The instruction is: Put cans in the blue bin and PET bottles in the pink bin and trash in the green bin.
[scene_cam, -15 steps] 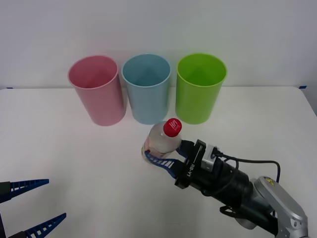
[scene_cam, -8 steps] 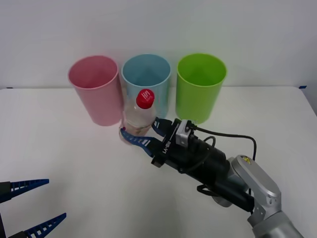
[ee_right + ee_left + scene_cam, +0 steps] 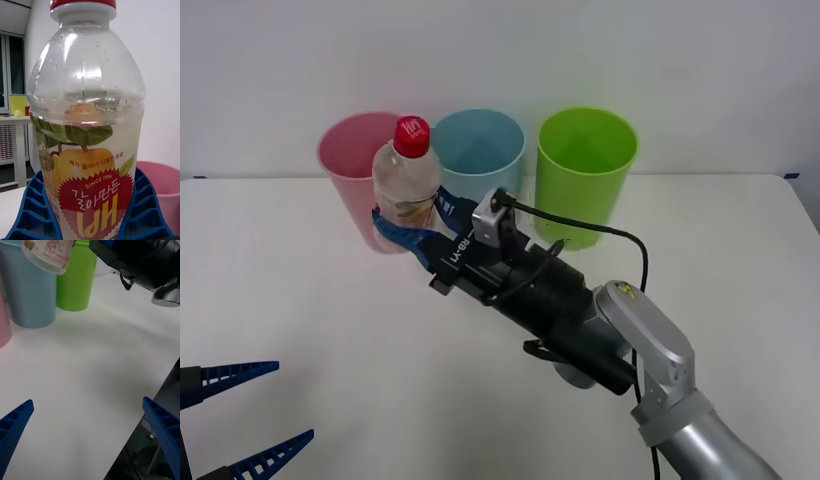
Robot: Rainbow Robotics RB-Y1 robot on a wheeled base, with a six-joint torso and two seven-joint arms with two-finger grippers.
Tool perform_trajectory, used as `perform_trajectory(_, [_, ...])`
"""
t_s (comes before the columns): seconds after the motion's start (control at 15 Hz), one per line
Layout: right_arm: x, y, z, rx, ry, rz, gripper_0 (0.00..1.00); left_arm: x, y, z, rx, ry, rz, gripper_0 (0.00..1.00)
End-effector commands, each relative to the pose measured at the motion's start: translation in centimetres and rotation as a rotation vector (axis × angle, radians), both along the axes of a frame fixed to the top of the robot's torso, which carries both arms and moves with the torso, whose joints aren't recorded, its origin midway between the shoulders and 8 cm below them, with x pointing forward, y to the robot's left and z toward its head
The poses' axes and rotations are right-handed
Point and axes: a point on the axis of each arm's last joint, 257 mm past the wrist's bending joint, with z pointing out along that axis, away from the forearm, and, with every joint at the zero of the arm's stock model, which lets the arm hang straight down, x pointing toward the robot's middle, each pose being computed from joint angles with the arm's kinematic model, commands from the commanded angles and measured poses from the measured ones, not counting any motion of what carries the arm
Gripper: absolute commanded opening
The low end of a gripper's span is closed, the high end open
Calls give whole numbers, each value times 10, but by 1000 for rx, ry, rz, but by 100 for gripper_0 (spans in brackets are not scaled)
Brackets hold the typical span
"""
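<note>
Right tool (image 3: 408, 228) is clamped on the PET bottle (image 3: 406, 180), holding it upright in the air just in front of the pink bin (image 3: 352, 160). Left tool (image 3: 245, 415) hovers well above the desk (image 3: 300, 320), fingers spread apart.

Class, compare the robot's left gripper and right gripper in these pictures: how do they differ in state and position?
The right gripper is shut on the PET bottle, held in the air in front of the pink bin; the left gripper is open and holds nothing. The right gripper reaches far forward toward the bins; the left gripper hovers well above the table's near edge. Both have blue ribbed fingers.
</note>
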Motion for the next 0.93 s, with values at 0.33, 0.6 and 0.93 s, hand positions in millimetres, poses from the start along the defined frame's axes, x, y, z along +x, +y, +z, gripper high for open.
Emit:
perform_trajectory(0.33, [28,32,37,1,34,-72,0,0,0,0,0,0,0,100])
perform_trajectory(0.6, [37,53,56,3,59,-113,0,0,0,0,0,0,0,100])
perform_trajectory(0.93, [57,75,71,-2,67,-116,0,0,0,0,0,0,0,100])
